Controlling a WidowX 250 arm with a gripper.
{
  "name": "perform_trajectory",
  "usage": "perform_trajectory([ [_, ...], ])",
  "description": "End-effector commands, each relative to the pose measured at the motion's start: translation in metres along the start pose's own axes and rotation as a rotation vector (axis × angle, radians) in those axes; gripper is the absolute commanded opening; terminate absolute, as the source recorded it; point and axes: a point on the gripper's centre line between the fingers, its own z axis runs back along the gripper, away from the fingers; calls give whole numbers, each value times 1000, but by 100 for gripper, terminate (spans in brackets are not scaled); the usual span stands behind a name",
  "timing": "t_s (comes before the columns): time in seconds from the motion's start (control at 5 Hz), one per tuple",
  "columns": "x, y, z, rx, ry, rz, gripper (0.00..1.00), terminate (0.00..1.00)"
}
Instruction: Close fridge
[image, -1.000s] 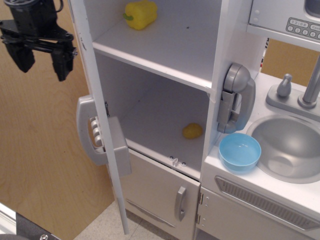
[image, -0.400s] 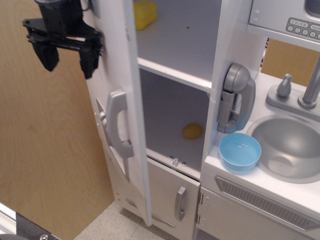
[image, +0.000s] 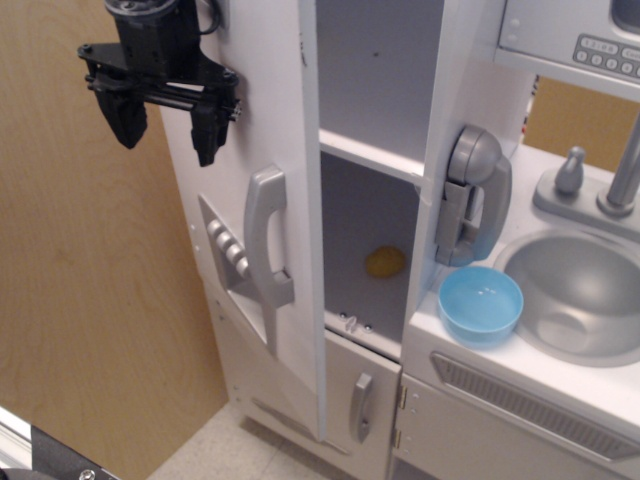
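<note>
The fridge (image: 375, 80) is a tall white toy-kitchen cabinet with white shelves. Its door (image: 265, 90) stands partly open, swung well toward the cabinet, with a gap on the right showing the shelves. The door carries a long grey vertical handle (image: 264, 235) and a grey button panel (image: 228, 255). My black gripper (image: 165, 120) is open and empty at the upper left, its right finger against the door's outer face. A small yellow item (image: 385, 262) lies on the lower shelf.
A shorter white door with a small grey handle (image: 361, 405) sits below the fridge. A grey toy phone (image: 470, 195) hangs on the cabinet side. A blue bowl (image: 480, 303) stands by the sink (image: 585, 300). A wooden panel (image: 80, 300) fills the left.
The door has swung far toward shut, now hiding the yellow pepper on the upper shelf. My gripper has moved right along with the door, still open.
</note>
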Motion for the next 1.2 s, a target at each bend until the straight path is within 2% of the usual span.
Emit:
perform_trajectory([
  [0.0, 19, -14, 14, -8, -30, 9, 100, 0],
  [0.6, 41, -23, 12, -20, -46, 25, 100, 0],
  [1.0, 53, -24, 12, -11, -80, 56, 100, 0],
])
